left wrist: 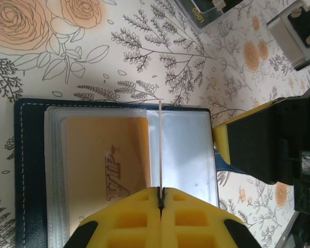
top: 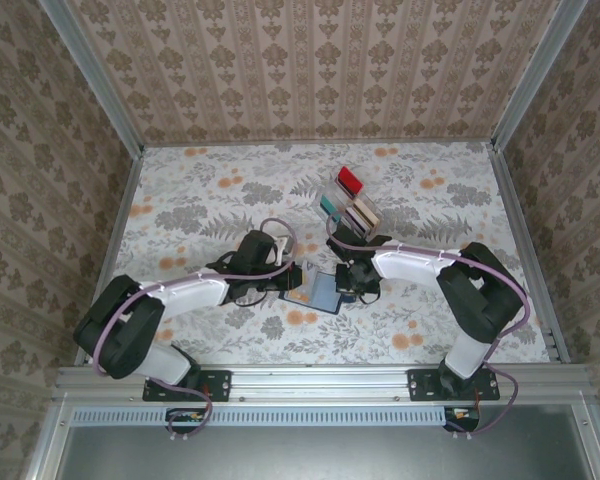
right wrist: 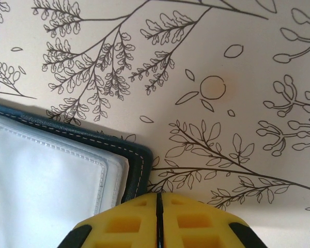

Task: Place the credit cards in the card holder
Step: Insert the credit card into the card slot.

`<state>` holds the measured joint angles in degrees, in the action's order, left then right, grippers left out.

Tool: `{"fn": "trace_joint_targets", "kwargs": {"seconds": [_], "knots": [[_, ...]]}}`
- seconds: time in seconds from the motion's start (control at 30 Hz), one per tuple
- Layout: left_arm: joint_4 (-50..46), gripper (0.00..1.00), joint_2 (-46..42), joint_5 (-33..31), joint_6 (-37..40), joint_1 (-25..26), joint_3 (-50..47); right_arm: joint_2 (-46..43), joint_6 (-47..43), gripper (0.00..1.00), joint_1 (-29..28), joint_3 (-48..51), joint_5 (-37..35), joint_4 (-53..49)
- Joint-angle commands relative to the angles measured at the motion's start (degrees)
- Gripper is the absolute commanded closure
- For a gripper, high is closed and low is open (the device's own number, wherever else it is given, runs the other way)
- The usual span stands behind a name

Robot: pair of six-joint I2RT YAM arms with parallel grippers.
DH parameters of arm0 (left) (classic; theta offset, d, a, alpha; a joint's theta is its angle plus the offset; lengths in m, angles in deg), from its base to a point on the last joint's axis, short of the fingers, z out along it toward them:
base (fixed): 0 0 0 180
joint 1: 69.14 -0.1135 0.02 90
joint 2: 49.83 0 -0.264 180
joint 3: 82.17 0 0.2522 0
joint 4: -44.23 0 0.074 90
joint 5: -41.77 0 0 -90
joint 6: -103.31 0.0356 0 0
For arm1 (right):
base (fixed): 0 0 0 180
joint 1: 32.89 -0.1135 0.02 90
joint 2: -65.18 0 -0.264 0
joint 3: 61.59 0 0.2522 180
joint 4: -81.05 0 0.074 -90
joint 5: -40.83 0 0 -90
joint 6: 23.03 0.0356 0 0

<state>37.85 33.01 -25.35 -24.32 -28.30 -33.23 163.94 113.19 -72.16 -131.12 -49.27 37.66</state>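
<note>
The flowered table (top: 180,200) holds an open card holder (top: 323,294) near its centre, with a rack (top: 352,212) of cards (top: 351,180) at the holder's 1 o'clock. At 9 o'clock the left gripper (left wrist: 160,192) pinches a thin pale leaf (left wrist: 159,144). At 3 o'clock the right gripper (right wrist: 156,199) is closed by the holder's corner. An orange card (left wrist: 106,155) sits inside.

Flowery tablecloth (top: 200,200) covers the whole table, damask wallpaper (top: 310,60) on the walls around it, clear slotted rack (top: 342,200) toward the back.

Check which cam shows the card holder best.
Left wrist: the card holder lies open, nearly whole, clear sleeves and an orange VIP card inside. Right wrist catches one navy corner and a sleeve. Top external shows it small, without detail.
</note>
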Motion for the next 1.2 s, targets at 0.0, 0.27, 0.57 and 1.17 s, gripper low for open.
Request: {"fn": "trace_joint_targets", "kwargs": {"seconds": [0.0,0.27,0.57,1.17], "knots": [[2.2,1.0,1.9,1.3,1.5,0.0,-1.3,5.6,-1.0,0.9,-1.3,0.7,3.3,8.3],[8.5,0.99,5.4,3.4,0.2,0.2,-2.0,5.9,-0.9,0.9,-1.3,1.0,3.2,8.3],[8.6,1.0,7.2,5.2,-2.8,0.5,-2.3,6.6,-0.7,0.9,-1.3,0.7,3.5,8.3],[5.9,0.96,9.1,2.9,-8.4,3.0,-1.8,6.7,-0.1,0.9,-1.6,0.3,3.3,8.1]]}}
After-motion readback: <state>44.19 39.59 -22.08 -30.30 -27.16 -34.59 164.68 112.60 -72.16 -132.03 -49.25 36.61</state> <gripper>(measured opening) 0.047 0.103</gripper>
